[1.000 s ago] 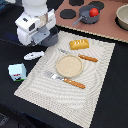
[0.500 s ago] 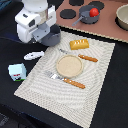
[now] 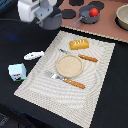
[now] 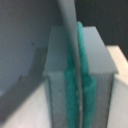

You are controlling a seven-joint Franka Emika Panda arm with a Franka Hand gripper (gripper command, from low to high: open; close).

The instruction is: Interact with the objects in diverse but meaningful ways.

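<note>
Above the table beside the mat, the end effector (image 3: 47, 21) looks shut on a thin grey piece, while the bread loaf (image 3: 79, 44) and milk carton (image 3: 17, 72) wait untouched.

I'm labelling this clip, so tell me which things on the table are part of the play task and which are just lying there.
Part of the job:
red tomato in the grey pan
golden bread loaf
white-and-blue milk carton
flat white fish-shaped piece

Just lying about:
round tan plate
orange-handled fork
orange-handled knife
striped placemat
</note>
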